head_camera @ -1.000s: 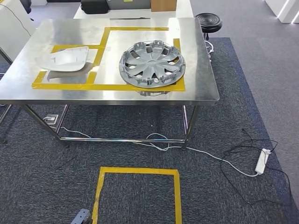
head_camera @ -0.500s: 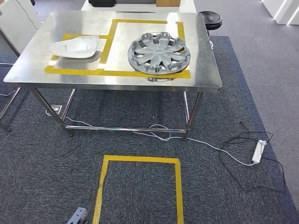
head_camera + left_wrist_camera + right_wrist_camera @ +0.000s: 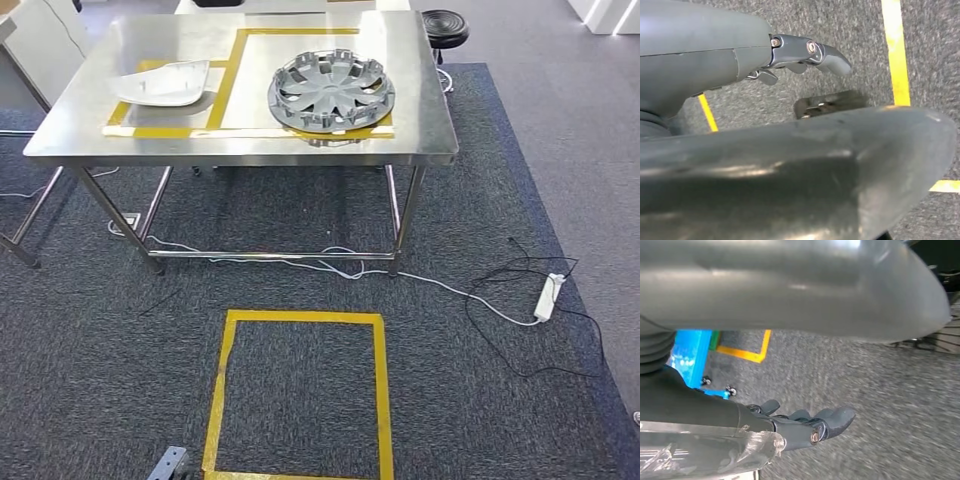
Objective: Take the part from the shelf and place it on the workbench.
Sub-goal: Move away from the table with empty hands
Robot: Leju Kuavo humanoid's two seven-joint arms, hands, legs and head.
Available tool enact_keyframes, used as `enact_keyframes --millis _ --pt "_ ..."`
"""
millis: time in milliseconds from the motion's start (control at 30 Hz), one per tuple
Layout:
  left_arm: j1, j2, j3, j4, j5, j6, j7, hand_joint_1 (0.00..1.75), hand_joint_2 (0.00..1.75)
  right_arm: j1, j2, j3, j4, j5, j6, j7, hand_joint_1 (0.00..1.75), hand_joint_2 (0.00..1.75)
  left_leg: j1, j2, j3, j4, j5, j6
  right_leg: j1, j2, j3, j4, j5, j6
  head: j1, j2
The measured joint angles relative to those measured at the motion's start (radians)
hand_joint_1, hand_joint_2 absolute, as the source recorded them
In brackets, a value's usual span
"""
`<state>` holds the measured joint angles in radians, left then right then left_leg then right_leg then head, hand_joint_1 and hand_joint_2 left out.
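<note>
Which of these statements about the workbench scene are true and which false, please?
1. The wheel cover lies on the steel workbench. True.
2. The white part lies on the carpet. False: it lies on the workbench, apart from the wheel cover.
3. A yellow tape square marks the carpet in front of the workbench. True.
4. The left hand holds the white part. False: it holds nothing, fingers apart over the carpet.
5. The white power strip sits on the workbench. False: it lies on the carpet.
</note>
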<state>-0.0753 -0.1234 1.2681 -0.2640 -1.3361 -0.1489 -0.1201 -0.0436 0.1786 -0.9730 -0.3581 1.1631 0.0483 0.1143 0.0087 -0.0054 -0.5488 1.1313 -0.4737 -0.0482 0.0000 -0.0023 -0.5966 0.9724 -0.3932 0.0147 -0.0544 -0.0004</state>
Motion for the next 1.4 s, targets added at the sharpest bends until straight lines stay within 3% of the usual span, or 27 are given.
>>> enact_keyframes --millis 67,100,167,200,267,333,367,400,467,533,567,600,667,700,767,833,900,933,967,1033,1100,1133,1167,1200,1267,1333,1400 --pt "0.0 0.0 -0.001 0.0 0.0 0.003 -0.015 0.0 0.0 -0.003 0.004 -0.014 0.0 -0.012 0.006 -0.005 0.0 0.0 0.001 -0.016 0.098 -0.139 -0.023 0.009 0.003 0.007 -0.022 0.011 0.018 0.01 0.001 0.0" --pt "0.001 0.0 -0.001 0.0 0.002 0.002 -0.017 0.0 0.0 -0.005 0.006 -0.022 0.0 -0.02 0.007 -0.013 0.0 0.0 0.0 -0.021 0.121 -0.177 -0.039 0.016 0.004 0.012 -0.03 0.015 0.027 0.015 0.001 0.0" --pt "0.005 -0.002 -0.001 0.0 0.006 0.001 -0.015 0.0 0.0 -0.004 0.008 -0.037 -0.001 -0.029 0.007 -0.03 0.0 0.0 -0.001 -0.011 0.117 -0.192 -0.043 0.031 0.002 0.021 -0.041 0.017 0.044 0.025 0.001 0.0" --pt "0.006 -0.002 -0.001 0.0 0.006 0.001 -0.012 0.0 0.0 -0.001 0.009 -0.045 -0.002 -0.031 0.007 -0.036 0.0 0.0 -0.001 -0.003 0.113 -0.192 -0.038 0.04 0.0 0.023 -0.048 0.026 0.037 0.03 0.003 0.0" --pt "0.007 -0.002 0.0 0.0 0.006 0.006 -0.007 0.0 0.0 0.004 0.01 -0.058 -0.004 -0.03 0.007 -0.043 0.0 0.0 0.0 0.012 0.105 -0.192 -0.026 0.055 -0.003 0.019 -0.081 0.103 -0.019 0.04 0.009 0.0" --pt "0.007 -0.001 0.0 0.0 0.005 0.011 -0.004 0.0 0.0 0.005 0.012 -0.069 -0.005 -0.029 0.007 -0.046 0.0 0.0 -0.003 0.029 0.093 -0.192 -0.016 0.062 -0.003 0.013 -0.134 0.249 -0.098 0.048 0.015 0.0" --pt "0.007 -0.001 0.0 0.0 0.005 0.012 -0.004 0.0 0.0 0.005 0.012 -0.074 -0.005 -0.028 0.008 -0.046 0.0 0.0 -0.004 0.038 0.088 -0.192 -0.012 0.063 -0.003 0.011 -0.148 0.303 -0.12 0.049 0.015 0.0" --pt "0.007 -0.002 0.0 0.0 0.005 0.012 -0.003 0.0 0.0 0.006 0.012 -0.079 -0.005 -0.027 0.008 -0.047 0.0 0.0 -0.006 0.047 0.084 -0.192 -0.009 0.063 -0.003 0.01 -0.144 0.32 -0.125 0.049 0.015 0.0" --pt "0.007 -0.002 0.0 0.0 0.004 0.013 -0.003 0.0 0.0 0.007 0.012 -0.085 -0.005 -0.025 0.008 -0.047 0.0 0.0 -0.007 0.064 0.083 -0.192 -0.006 0.061 -0.001 -0.001 -0.072 0.226 -0.085 0.044 0.015 0.0" --pt "0.006 -0.002 0.0 0.0 0.004 0.013 -0.003 0.0 0.0 0.004 0.013 -0.088 -0.007 -0.024 0.008 -0.048 0.0 0.0 -0.01 0.082 0.084 -0.19 -0.006 0.056 0.007 -0.045 0.019 0.077 -0.047 0.032 0.015 0.0" --pt "0.006 -0.002 -0.001 0.0 0.004 0.013 -0.003 0.0 0.0 0.001 0.014 -0.09 -0.008 -0.024 0.008 -0.049 0.0 0.0 -0.013 0.091 0.082 -0.189 -0.006 0.051 0.011 -0.063 0.043 0.033 -0.04 0.025 0.015 0.0" --pt "0.006 -0.002 -0.001 0.0 0.004 0.013 -0.003 0.0 0.0 -0.002 0.014 -0.092 -0.009 -0.023 0.008 -0.05 0.0 0.0 -0.015 0.1 0.081 -0.187 -0.006 0.047 0.016 -0.072 0.05 0.014 -0.041 0.018 0.014 0.0" --pt "0.004 -0.003 -0.001 0.0 0.004 0.013 -0.003 0.0 0.0 -0.002 0.015 -0.097 -0.01 -0.023 0.008 -0.05 0.0 0.0 -0.017 0.116 0.078 -0.186 -0.007 0.037 0.016 -0.053 0.043 0.012 -0.037 0.006 0.014 0.0" --pt "0.002 -0.002 -0.001 0.0 0.004 0.013 -0.003 0.0 0.0 -0.001 0.016 -0.099 -0.011 -0.023 0.008 -0.05 0.0 0.0 -0.016 0.107 0.075 -0.18 -0.016 0.032 0.014 -0.042 0.041 0.01 -0.034 0.001 0.014 0.0" --pt "0.001 -0.002 -0.001 0.0 0.004 0.013 -0.001 0.0 0.0 -0.001 0.018 -0.102 -0.012 -0.023 0.008 -0.05 0.0 0.0 -0.012 0.062 0.045 -0.114 -0.063 0.021 0.008 -0.02 0.037 0.004 -0.027 -0.009 0.011 0.0" --pt "0.004 -0.002 -0.001 0.0 0.004 0.013 0.007 0.0 0.0 -0.005 0.02 -0.105 -0.013 -0.019 0.008 -0.051 0.0 0.0 -0.009 0.023 -0.022 0.024 -0.131 0.015 0.006 0.005 0.03 0.004 -0.022 -0.015 0.009 0.0" --pt "0.007 -0.002 -0.001 0.0 0.004 0.012 0.021 0.0 0.0 -0.004 0.023 -0.109 -0.013 -0.015 0.008 -0.052 0.0 0.0 -0.006 0.014 -0.074 0.119 -0.152 0.012 0.006 0.033 0.025 0.005 -0.019 -0.015 0.009 0.0" --pt "0.008 -0.002 -0.001 0.0 0.004 0.012 0.027 0.0 0.0 -0.002 0.024 -0.111 -0.014 -0.013 0.007 -0.052 0.0 0.0 -0.004 0.011 -0.076 0.116 -0.132 0.011 0.005 0.047 0.023 0.007 -0.017 -0.013 0.009 0.0" --pt "0.009 -0.001 -0.001 0.0 0.004 0.011 0.03 0.0 0.0 -0.001 0.026 -0.113 -0.014 -0.012 0.007 -0.051 0.0 0.0 -0.002 0.006 -0.059 0.074 -0.095 0.009 0.003 0.062 0.023 0.009 -0.016 -0.01 0.009 0.0" --pt "0.008 -0.002 -0.001 0.0 0.003 0.008 0.03 0.0 0.0 -0.001 0.03 -0.12 -0.019 -0.009 0.005 -0.044 0.0 0.0 0.011 -0.04 -0.003 -0.054 -0.021 0.0 0.001 0.089 0.017 0.02 -0.017 0.001 0.008 0.0" --pt "0.008 -0.005 -0.001 0.001 0.001 0.004 0.023 0.0 0.0 -0.004 0.034 -0.13 -0.028 -0.005 0.004 -0.032 0.0 0.0 0.021 -0.086 0.027 -0.13 -0.002 0.002 0.001 0.114 -0.001 0.034 -0.015 0.015 0.007 0.0" --pt "0.008 -0.007 -0.002 0.001 -0.001 0.001 0.018 0.0 0.0 -0.003 0.036 -0.136 -0.033 -0.002 0.003 -0.027 0.0 0.0 0.021 -0.092 0.028 -0.139 -0.007 0.008 0.0 0.126 -0.01 0.038 -0.013 0.022 0.006 0.0" --pt "0.008 -0.007 -0.002 0.001 -0.002 -0.002 0.013 0.0 0.0 0.001 0.038 -0.141 -0.038 0.0 0.003 -0.023 0.0 0.0 0.02 -0.081 0.026 -0.139 -0.009 0.018 -0.003 0.137 -0.017 0.037 -0.009 0.028 0.007 0.0" --pt "0.008 -0.007 -0.002 0.001 -0.003 -0.003 0.008 0.0 0.0 0.006 0.04 -0.148 -0.041 0.002 0.003 -0.02 0.0 0.0 0.019 -0.069 0.025 -0.139 -0.007 0.025 -0.003 0.129 -0.023 0.04 -0.01 0.034 0.007 0.0" --pt "0.01 -0.007 -0.002 0.0 -0.003 -0.005 0.002 0.0 0.0 0.01 0.044 -0.158 -0.049 0.004 0.004 -0.017 0.0 0.0 0.017 -0.042 0.026 -0.141 -0.003 0.038 -0.002 0.081 -0.049 0.089 -0.044 0.043 0.014 0.0" --pt "0.015 -0.006 -0.002 0.0 -0.003 -0.006 0.0 0.0 0.0 0.004 0.049 -0.164 -0.054 0.007 0.005 -0.019 0.0 0.0 0.013 -0.008 0.025 -0.141 -0.002 0.046 0.0 0.028 -0.105 0.217 -0.115 0.049 0.02 0.0" --pt "0.018 -0.006 -0.002 0.0 -0.003 -0.005 0.005 0.0 0.0 0.0 0.051 -0.17 -0.056 0.014 0.006 -0.027 0.0 0.0 0.01 0.026 0.025 -0.141 -0.004 0.049 -0.003 0.012 -0.15 0.329 -0.158 0.051 0.02 0.0"
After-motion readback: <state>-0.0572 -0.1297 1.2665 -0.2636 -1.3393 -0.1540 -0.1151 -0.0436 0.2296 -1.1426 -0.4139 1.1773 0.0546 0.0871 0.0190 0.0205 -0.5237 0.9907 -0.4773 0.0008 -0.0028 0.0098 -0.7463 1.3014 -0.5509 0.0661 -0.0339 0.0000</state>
